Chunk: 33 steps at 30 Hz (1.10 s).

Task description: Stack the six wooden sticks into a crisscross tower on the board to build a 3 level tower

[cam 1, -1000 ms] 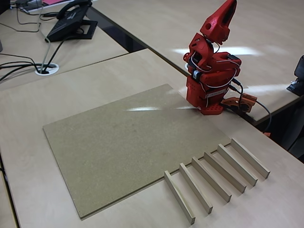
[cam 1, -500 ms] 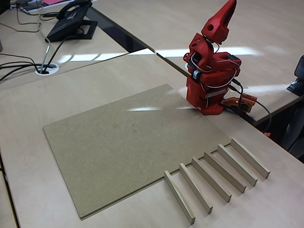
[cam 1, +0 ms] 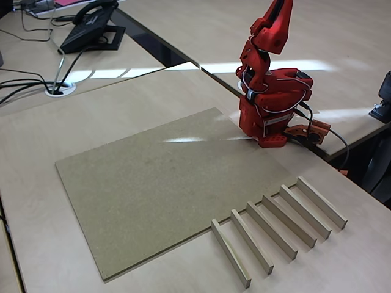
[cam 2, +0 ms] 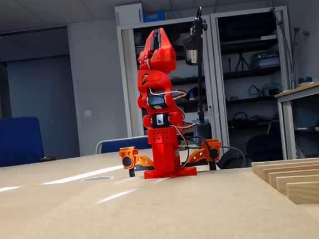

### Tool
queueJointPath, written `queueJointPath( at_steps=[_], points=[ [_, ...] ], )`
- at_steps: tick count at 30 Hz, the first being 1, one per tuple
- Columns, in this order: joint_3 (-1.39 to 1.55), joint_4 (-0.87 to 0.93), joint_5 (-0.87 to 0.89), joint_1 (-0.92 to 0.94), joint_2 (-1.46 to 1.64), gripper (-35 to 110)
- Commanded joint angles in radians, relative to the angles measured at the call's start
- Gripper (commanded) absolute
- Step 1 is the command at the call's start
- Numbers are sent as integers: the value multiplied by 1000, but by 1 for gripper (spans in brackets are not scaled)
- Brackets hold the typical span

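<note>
Gripper (cam 2: pixel 155 41) raised over the arm's base, empty; jaws are together.

Six wooden sticks (cam 1: pixel 278 226) lie in a parallel row on the tabletop just beside the board (cam 1: pixel 153 183), which is bare, no tower yet. Sticks look light, stiff, smooth: pinch mid-length across the narrow section. High fixed view shows spacing between sticks; low one shows stick ends (cam 2: pixel 311 187) stacked in perspective.

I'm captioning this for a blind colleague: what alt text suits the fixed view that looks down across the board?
Six pale wooden sticks lie side by side in a row on the table, just off the corner of a bare tan board. Behind the board, a red robot arm stands folded, its gripper raised and holding nothing.
</note>
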Motion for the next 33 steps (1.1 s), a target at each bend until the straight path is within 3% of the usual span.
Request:
queueJointPath(
  at_steps=[1, 4, 8, 14, 26, 33],
  points=[
    [-40, 149, 236, 26, -2, 0],
    [-117, 316, 334, 6, -2, 0],
    [-308, 646, 333, -144, 0, 0],
    [-626, 1190, 133, -472, -3, 0],
    [-788, 1459, 103, -931, -291, 1],
    [-1023, 1520, -212, -1180, -680, 1]
  ],
)
